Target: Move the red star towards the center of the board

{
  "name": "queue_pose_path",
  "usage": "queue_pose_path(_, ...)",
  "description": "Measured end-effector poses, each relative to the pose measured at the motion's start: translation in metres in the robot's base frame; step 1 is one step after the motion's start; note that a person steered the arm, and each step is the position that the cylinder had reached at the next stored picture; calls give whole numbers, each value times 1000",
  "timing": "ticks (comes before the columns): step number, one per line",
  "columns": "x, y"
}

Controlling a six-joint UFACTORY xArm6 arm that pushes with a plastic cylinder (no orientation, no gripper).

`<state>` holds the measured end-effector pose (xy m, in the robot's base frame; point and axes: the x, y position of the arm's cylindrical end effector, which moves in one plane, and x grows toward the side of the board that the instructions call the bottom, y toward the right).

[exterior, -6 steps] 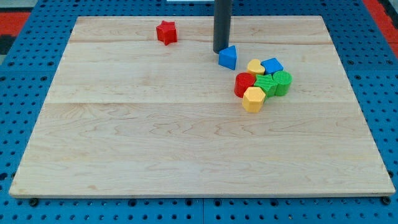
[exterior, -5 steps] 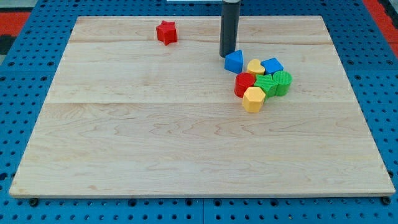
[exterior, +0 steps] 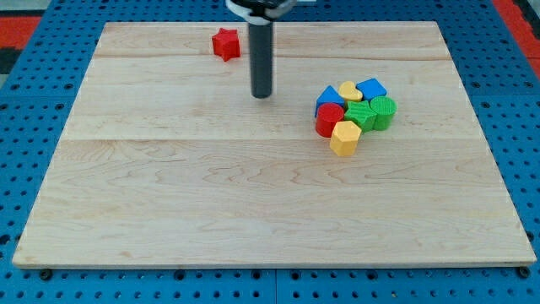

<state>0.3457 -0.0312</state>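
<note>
Wooden board (exterior: 253,203): my tip (exterior: 262,95) apart, below-right of red star (exterior: 225,43).

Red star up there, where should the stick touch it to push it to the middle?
No gripping here, only pushing. The red star sits near the board's top edge, left of centre. My tip is below it and to its right, apart from it. Probably best: go round to the star's top-left side and press between two points, pushing down and right.

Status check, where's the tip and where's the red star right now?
My tip on bare board, below and right of the red star, not touching. Star near the view's top edge, not yet centred. Block cluster off right, path clear.
</note>
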Motion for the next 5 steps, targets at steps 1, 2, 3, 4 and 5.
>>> queue_pose_path(1,-26,-58)
queue_pose_path(2,-59,-111)
queue_pose_path(3,-113,-91)
queue_pose_path(4,-119,-55)
queue_pose_path(5,-116,-10)
